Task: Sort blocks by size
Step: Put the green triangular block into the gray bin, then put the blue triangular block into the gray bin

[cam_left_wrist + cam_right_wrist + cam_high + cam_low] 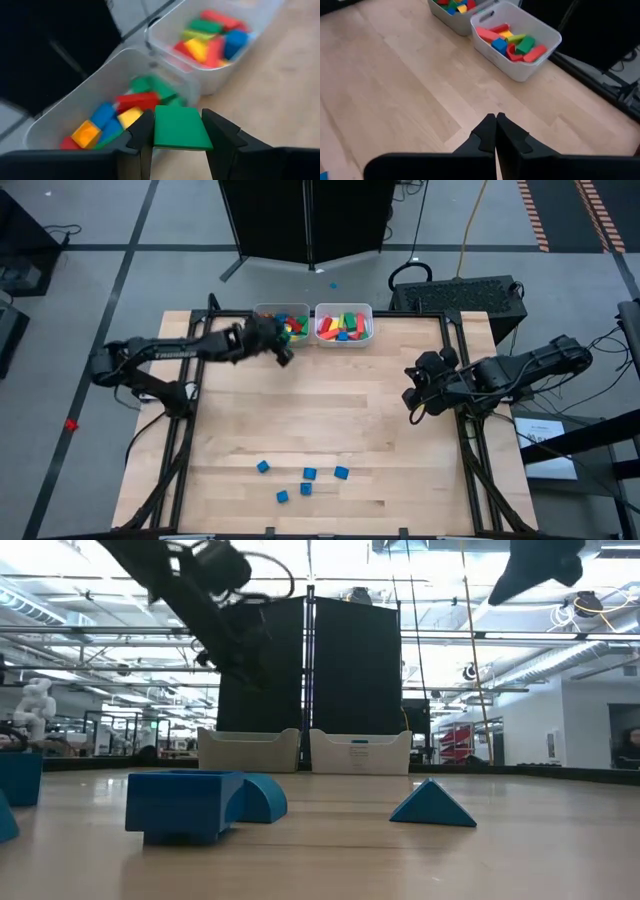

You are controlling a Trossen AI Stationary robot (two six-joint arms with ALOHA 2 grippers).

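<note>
Two pale bins stand side by side at the table's far edge, each holding several coloured blocks: the left bin (pixel 268 313) and the right bin (pixel 343 326). My left gripper (pixel 284 354) hovers just in front of the left bin (pixel 75 107) and is shut on a flat green block (pixel 180 127). My right gripper (pixel 412 396) is shut and empty above the table's right side, also shown in the right wrist view (pixel 496 125). Several small blue blocks (pixel 305 478) lie on the table near its front edge. My left gripper pinches the green block by two opposite sides (pixel 159 131) between its two fingers. It reaches in from the table's left, above the table. The block sits level between the fingers, its broad face up, lifted clear of the table, just short of the left bin's near wall.
The blue blocks in the low view (pixel 185 805) include a cube, a rounded piece and a triangular piece (pixel 432 805). Bare wood lies between the bins and the blue blocks. A black stand (pixel 305 220) rises behind the bins.
</note>
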